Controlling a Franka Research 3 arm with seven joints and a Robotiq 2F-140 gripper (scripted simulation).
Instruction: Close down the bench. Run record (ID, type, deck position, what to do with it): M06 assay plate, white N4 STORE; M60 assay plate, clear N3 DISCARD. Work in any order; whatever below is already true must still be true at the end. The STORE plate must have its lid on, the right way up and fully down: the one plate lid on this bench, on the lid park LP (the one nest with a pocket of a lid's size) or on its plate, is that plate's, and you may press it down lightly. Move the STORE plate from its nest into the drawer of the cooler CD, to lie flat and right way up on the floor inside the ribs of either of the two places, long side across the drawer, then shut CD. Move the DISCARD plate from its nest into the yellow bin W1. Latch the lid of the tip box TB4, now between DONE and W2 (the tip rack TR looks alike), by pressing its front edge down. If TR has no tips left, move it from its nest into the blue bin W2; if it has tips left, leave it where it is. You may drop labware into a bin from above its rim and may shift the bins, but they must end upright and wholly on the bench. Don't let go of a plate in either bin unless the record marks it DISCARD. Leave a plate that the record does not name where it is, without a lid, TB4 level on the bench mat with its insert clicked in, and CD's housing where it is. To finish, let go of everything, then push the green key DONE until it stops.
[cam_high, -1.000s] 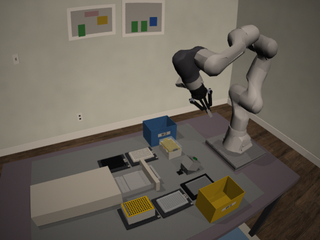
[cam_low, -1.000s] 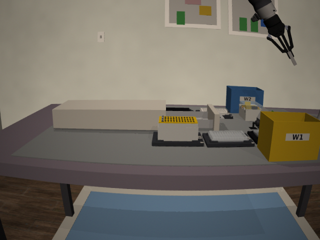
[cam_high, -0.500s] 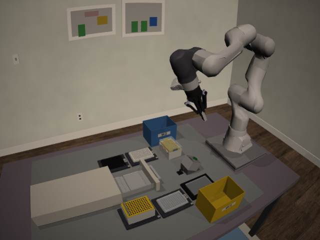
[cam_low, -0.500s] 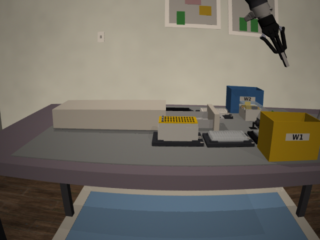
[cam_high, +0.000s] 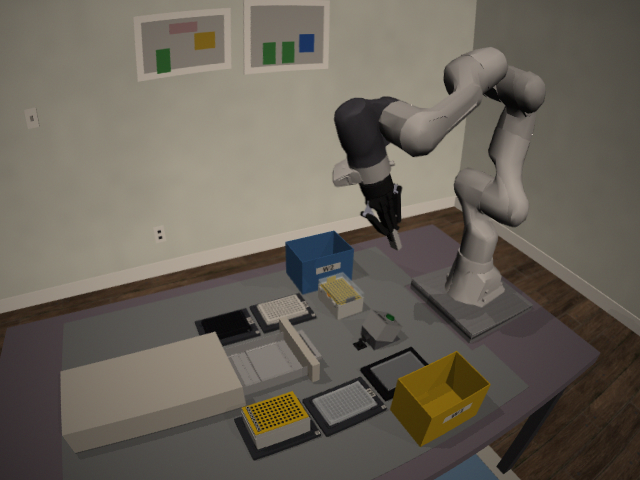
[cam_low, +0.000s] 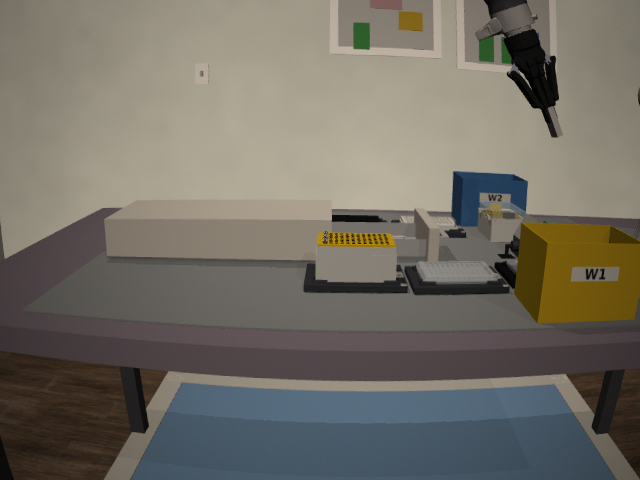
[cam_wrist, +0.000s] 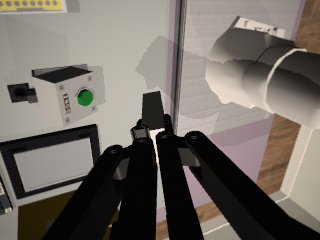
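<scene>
Top view shows the white assay plate (cam_high: 282, 308) lying in its black nest on the far side of the grey surface (cam_high: 155, 310), with no lid on it. Just left of it sits a black plate (cam_high: 225, 323) in its own nest. The clear assay plate (cam_high: 343, 401) lies in a nest on the near side, between the yellow-topped tip rack (cam_high: 275, 417) on its left and the yellow bin marked W1 (cam_high: 439, 396) on its right. A flat clear lid (cam_high: 393, 370) rests in the black lid park just behind the yellow bin. The long beige cooler box (cam_high: 149, 387) sits at the left, and its drawer (cam_high: 268, 361) is pulled out and has nothing in it. The blue bin marked W2 (cam_high: 319, 260) stands at the far side, and the small beige tip box with yellow tips (cam_high: 340, 296) is right in front of it. The grey key box with a green button (cam_high: 381, 327) is near that tip box, to its right. The black end effector (cam_high: 394, 240) hangs high in the air above the surface, right of the blue bin, tilted. Its fingers are pressed together and hold nothing.
</scene>
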